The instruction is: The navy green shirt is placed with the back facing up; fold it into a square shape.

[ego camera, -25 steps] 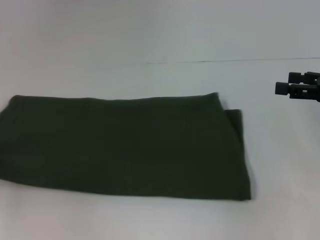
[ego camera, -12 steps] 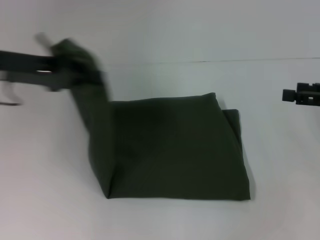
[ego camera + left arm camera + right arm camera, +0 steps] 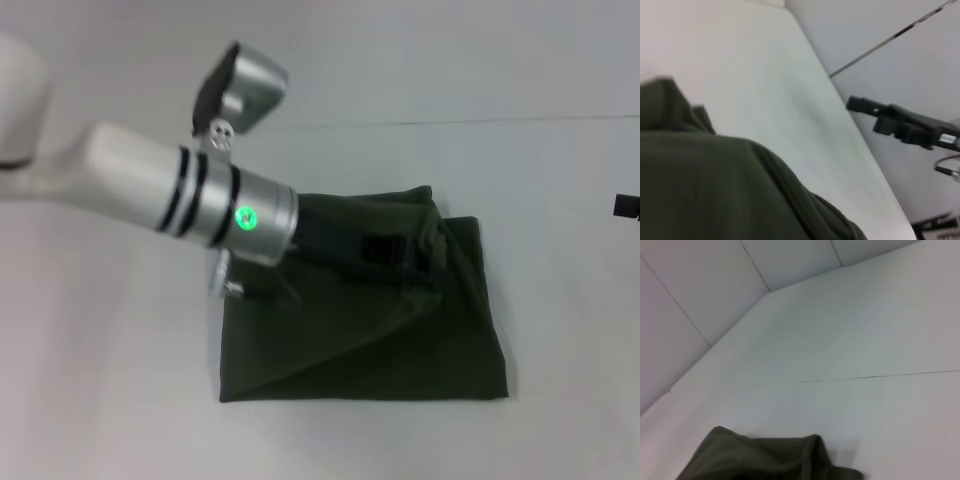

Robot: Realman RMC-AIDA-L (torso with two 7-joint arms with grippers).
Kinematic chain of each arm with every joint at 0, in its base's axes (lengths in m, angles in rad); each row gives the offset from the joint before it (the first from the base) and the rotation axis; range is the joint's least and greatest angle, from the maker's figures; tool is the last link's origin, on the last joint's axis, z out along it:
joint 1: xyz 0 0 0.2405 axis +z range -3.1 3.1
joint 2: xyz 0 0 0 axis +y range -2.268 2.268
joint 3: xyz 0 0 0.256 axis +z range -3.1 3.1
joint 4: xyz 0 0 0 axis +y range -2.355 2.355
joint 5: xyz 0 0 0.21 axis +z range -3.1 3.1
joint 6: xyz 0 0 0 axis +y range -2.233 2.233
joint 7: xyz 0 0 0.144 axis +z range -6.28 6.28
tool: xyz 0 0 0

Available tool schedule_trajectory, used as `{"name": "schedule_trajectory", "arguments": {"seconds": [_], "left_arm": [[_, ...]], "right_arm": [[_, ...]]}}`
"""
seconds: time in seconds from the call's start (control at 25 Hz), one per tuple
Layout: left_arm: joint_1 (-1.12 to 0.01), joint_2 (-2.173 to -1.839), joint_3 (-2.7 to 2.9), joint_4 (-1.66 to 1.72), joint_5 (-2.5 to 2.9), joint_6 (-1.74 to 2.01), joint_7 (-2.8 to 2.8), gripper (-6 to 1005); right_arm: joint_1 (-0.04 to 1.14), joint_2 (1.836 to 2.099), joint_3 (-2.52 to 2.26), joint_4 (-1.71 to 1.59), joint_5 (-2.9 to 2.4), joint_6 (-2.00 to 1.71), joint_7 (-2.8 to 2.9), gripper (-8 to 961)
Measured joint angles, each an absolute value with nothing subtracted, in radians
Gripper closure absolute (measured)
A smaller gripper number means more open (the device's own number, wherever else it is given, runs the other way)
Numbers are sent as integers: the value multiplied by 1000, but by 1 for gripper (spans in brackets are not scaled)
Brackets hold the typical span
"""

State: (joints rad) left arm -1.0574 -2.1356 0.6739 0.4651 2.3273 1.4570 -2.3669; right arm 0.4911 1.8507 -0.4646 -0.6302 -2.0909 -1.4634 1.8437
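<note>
Since 0.5 s ago the left arm has swung across the table, carrying the lifted end of the navy green shirt over toward the right side; the right gripper moved further to the right edge of the head view.

Now the left gripper is low over the shirt's far right part, closed on a bunch of cloth. A diagonal fold runs from there to the near left corner. The shirt lies center-right on the table, approx. square.

Right gripper is well apart from the shirt; its fingers are wide open.
</note>
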Motion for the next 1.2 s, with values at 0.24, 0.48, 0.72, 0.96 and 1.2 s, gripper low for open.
{"name": "schedule_trajectory", "arguments": {"seconds": [0.24,0.48,0.72,0.96,1.2], "left_arm": [[-1016,-2153,669,387,2203,1393,-2375,832],[-930,-2099,640,521,1960,1652,-2384,607],[-787,-2048,636,542,1838,1721,-2136,466],[-747,-2051,644,543,1837,1748,-1991,357],[-737,-2044,657,551,1854,1775,-1822,76]], "right_arm": [[502,1845,-471,-626,-2091,-1459,1849,11],[518,1842,-473,-623,-2090,-1463,1878,11],[570,1820,-492,-601,-2090,-1497,2081,11],[631,1791,-565,-556,-2104,-1542,2265,11],[720,1774,-656,-518,-2184,-1573,2439,11]]}}
